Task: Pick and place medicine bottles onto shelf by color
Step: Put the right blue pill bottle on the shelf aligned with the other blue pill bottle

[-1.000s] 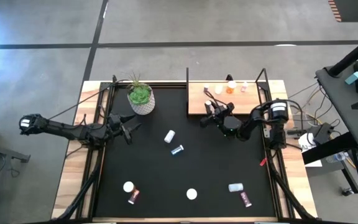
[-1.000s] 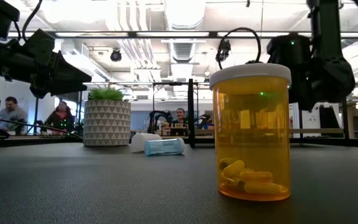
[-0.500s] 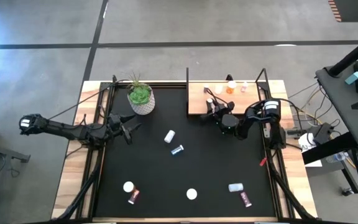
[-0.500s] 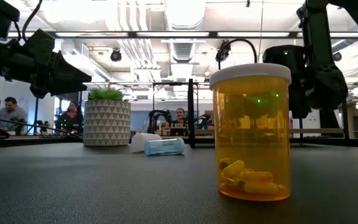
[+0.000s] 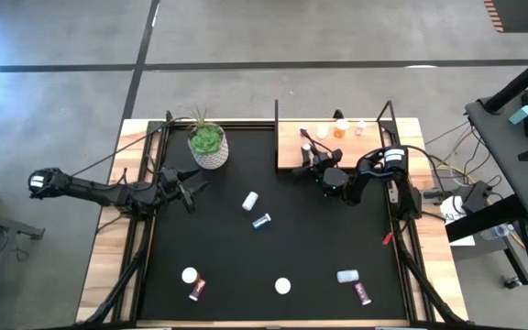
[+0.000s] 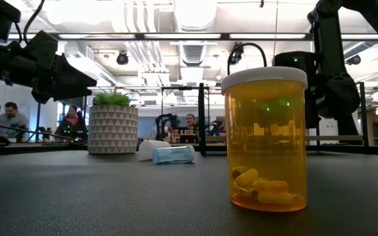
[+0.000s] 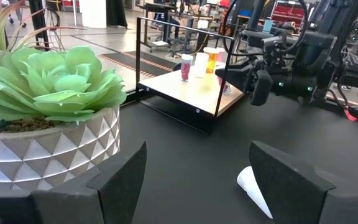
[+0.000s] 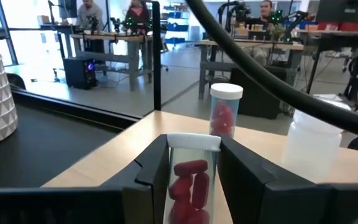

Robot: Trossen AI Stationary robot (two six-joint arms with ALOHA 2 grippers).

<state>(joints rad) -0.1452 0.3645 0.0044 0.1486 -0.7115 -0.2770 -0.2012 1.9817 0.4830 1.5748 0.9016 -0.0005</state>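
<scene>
My right gripper [image 5: 302,166] is at the near left corner of the light-wood shelf [image 5: 360,151], shut on a clear white-capped bottle of red capsules [image 8: 190,177]. Several bottles stand on the shelf: a pink one [image 8: 225,112], a white one [image 8: 312,144] and an orange one [image 5: 341,127]. On the black mat lie a white bottle [image 5: 250,200] and a blue one [image 5: 261,221]. An orange bottle [image 6: 266,141] stands near the front edge. My left gripper [image 5: 189,188] is open and empty beside the plant pot [image 5: 208,147]. My right gripper pinches the red-capsule bottle by its sides just under the white cap [image 8: 192,144], one finger on each side. The fingers come level from the table's right. The bottle stands upright in the hold; its bottom is out of the wrist picture.
More bottles lie near the mat's front edge: a white-capped one [image 5: 189,274], a pink one [image 5: 196,291], a blue one [image 5: 347,275] and a magenta one [image 5: 363,293]. Black posts [image 5: 276,115] rise at the shelf's ends. People show in the room behind.
My right gripper has gone a little toward the table's far edge and left, onto the shelf's near left corner, with the red-capsule bottle still upright between its fingers.
</scene>
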